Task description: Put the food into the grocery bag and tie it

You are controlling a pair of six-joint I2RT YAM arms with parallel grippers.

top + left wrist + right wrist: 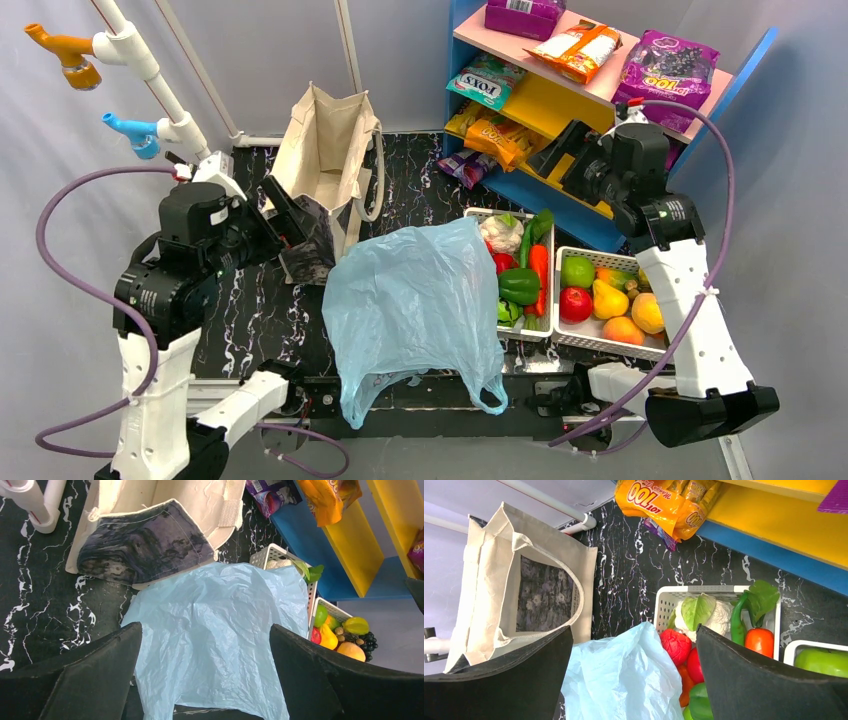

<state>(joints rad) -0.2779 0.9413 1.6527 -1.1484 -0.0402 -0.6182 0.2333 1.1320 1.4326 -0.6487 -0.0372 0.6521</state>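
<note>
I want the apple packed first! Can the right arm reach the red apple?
Probably yes: the red apple lies uncovered in the white basket, and the open right gripper hovers nearby.

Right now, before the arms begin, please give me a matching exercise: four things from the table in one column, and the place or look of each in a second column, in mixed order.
Things:
1. bag
2. tote
3. green pepper
4. red apple

Place or look:
a. in the fruit basket
b. spread on the table
c. in the vegetable basket
d. beige, mouth open

Pairs: 1-b, 2-d, 3-c, 4-a
</note>
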